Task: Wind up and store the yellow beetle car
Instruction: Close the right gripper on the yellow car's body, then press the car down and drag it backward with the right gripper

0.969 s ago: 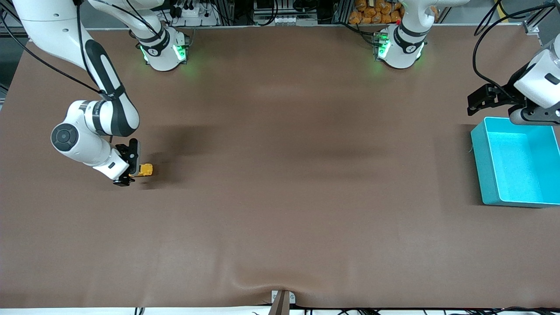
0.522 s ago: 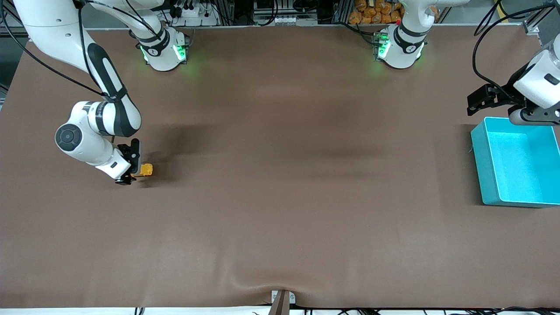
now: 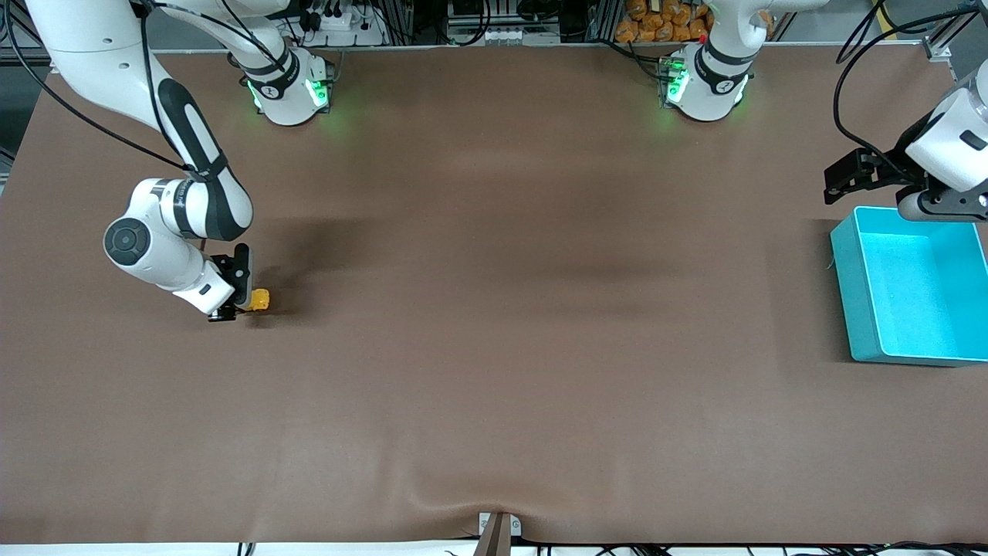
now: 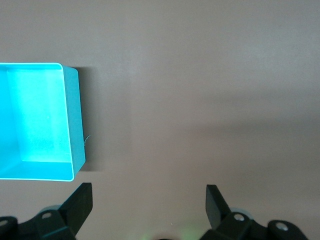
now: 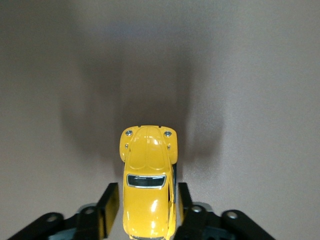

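The yellow beetle car [image 3: 261, 300] stands on the brown table toward the right arm's end. My right gripper [image 3: 248, 302] is low over it and closing on its rear half. In the right wrist view the car [image 5: 147, 185] sits between the two black fingers [image 5: 111, 205], nose pointing away from the gripper [image 5: 148, 202]. My left gripper [image 3: 830, 184] waits open and empty in the air beside the teal bin [image 3: 849, 293]. In the left wrist view its fingers [image 4: 80, 202] are spread wide over bare table, around the gripper's middle [image 4: 149, 200], beside the bin [image 4: 75, 120].
The teal bin is empty and stands at the left arm's end of the table. The brown mat [image 3: 509, 309] stretches bare between car and bin. A small bracket [image 3: 498, 529] sits at the table edge nearest the camera.
The right arm's elbow and wrist have shifted slightly toward the car while the car has stayed in place. The left arm has not moved.
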### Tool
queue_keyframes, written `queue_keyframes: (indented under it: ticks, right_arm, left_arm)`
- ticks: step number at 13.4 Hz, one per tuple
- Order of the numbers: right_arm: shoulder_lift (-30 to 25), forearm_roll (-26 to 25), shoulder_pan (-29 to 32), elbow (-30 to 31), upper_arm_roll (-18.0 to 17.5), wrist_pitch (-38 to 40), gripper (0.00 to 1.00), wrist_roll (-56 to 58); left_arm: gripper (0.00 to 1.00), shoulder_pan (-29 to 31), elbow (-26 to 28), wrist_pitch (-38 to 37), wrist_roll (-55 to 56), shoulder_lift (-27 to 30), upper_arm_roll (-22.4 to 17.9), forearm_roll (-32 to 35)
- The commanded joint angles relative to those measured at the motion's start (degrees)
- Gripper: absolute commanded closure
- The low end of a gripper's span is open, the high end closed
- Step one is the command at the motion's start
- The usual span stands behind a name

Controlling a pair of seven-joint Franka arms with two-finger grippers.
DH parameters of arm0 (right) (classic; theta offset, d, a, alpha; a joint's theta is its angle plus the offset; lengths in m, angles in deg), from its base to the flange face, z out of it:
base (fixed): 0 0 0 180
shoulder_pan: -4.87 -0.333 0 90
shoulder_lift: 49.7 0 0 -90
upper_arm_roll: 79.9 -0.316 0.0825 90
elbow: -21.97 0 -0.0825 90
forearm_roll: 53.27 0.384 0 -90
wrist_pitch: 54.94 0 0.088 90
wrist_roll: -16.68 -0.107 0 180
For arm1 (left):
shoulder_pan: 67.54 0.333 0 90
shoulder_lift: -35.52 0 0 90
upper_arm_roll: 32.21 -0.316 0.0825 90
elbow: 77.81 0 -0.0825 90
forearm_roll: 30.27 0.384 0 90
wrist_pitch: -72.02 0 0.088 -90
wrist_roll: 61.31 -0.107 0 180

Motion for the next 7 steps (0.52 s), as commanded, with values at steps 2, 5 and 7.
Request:
queue_keyframes:
  ticks: [2, 5, 7]
  right_arm:
    - [0.7, -0.9, 0.8, 0.3, -0.4, -1.4, 0.69, 0.5]
    - [1.1, -0.9, 1.1, 0.3, -0.5, -1.6, 0.75, 0.5]
    - [1.4, -0.8, 2.0, 0.3, -0.5, -1.6, 0.75, 0.5]
  left_arm:
    - [0.00, 0.0, 0.3, -0.6, 0.5, 0.6, 0.1, 1.3]
    - [0.00, 0.0, 0.3, -0.6, 0.2, 0.7, 0.1, 1.3]
    - [0.00, 0.0, 0.3, -0.6, 0.2, 0.6, 0.1, 1.3]
